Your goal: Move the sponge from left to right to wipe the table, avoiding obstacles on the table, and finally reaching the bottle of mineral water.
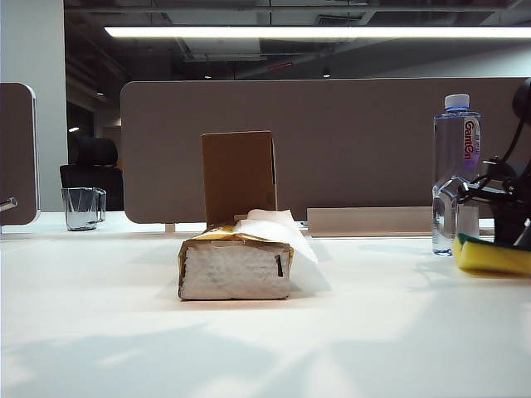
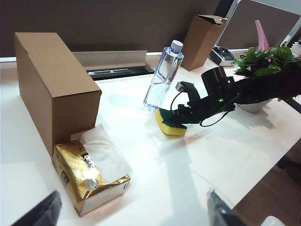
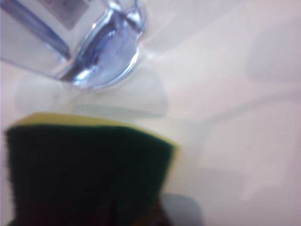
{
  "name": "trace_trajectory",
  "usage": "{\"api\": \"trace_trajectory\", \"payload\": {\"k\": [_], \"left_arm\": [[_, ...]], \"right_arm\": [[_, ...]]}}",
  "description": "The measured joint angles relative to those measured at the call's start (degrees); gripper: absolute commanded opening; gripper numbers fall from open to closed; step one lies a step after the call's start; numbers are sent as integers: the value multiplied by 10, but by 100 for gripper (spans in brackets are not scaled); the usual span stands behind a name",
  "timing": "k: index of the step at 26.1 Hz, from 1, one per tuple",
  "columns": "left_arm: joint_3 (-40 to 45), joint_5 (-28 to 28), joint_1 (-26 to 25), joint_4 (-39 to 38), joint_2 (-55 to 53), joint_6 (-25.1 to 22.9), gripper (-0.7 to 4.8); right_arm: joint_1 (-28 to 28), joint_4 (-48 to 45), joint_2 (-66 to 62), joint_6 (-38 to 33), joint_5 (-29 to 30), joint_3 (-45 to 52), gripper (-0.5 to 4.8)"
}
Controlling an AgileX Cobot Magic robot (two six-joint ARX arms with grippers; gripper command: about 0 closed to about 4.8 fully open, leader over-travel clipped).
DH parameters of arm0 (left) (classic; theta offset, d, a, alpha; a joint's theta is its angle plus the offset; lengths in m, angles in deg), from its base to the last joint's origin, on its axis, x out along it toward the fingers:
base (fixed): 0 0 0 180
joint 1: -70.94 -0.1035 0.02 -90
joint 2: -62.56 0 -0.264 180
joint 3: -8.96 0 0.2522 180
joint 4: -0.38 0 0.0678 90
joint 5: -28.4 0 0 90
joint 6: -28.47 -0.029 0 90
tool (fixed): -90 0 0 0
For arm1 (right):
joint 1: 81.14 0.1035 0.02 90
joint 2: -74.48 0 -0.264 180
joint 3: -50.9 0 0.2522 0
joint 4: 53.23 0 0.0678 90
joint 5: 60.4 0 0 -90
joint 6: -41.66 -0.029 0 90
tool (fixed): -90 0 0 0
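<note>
The sponge [image 1: 489, 255] [image 2: 170, 126] [image 3: 89, 165], yellow with a dark green top, lies on the white table [image 1: 249, 348] right beside the base of the bottle of mineral water [image 1: 455, 166] [image 2: 162, 77] [image 3: 101, 56]. My right gripper [image 2: 181, 115] [image 1: 506, 220] sits on the sponge's far end; its jaws are hidden by blur and dark foam. The obstacles stand mid-table: a gold tissue pack [image 1: 236, 265] [image 2: 91, 181] and a brown cardboard box [image 1: 238, 174] [image 2: 54, 84] behind it. My left gripper [image 2: 131, 207] hovers open above the table near the tissue pack, holding nothing.
A glass mug [image 1: 83, 207] stands at the far left. A second cardboard box [image 2: 202, 35] and a potted plant [image 2: 263, 61] sit beyond the bottle. A grey partition [image 1: 357, 141] runs along the back. The table edge [image 2: 254, 188] lies near my left gripper.
</note>
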State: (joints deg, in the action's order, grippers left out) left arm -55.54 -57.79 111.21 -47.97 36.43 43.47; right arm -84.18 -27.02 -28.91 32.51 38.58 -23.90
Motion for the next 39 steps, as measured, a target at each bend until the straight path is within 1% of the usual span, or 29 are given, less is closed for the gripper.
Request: {"api": "trace_trajectory", "payload": {"k": [2,3,6,8,14,15,17,22,23,27,29,31,33,39], "left_arm": [[0,0,0,0,0,0,402],[0,0,0,0,0,0,402],[0,0,0,0,0,0,402],[0,0,0,0,0,0,402],[0,0,0,0,0,0,402],[0,0,0,0,0,0,402],[0,0,0,0,0,0,402],[0,0,0,0,0,0,402],[0,0,0,0,0,0,402],[0,0,0,0,0,0,402],[0,0,0,0,0,0,402],[0,0,0,0,1,0,402],[0,0,0,0,1,0,402],[0,0,0,-1,1,0,402]], "right_arm": [[-2,-4,0,0,-2,0,166],[-2,-4,0,0,1,0,183],[-2,-4,0,0,3,0,191],[-2,-1,1,0,6,0,222],[-2,28,21,0,17,1,228],[-2,36,29,0,18,4,247],[-4,50,41,1,18,5,266],[-10,50,77,0,17,4,268],[-12,49,80,0,17,3,277],[-16,52,85,0,17,3,280],[-15,60,85,0,28,3,289],[-15,71,87,0,39,3,318],[-15,81,93,0,46,4,326],[-15,101,165,1,50,7,326]]}}
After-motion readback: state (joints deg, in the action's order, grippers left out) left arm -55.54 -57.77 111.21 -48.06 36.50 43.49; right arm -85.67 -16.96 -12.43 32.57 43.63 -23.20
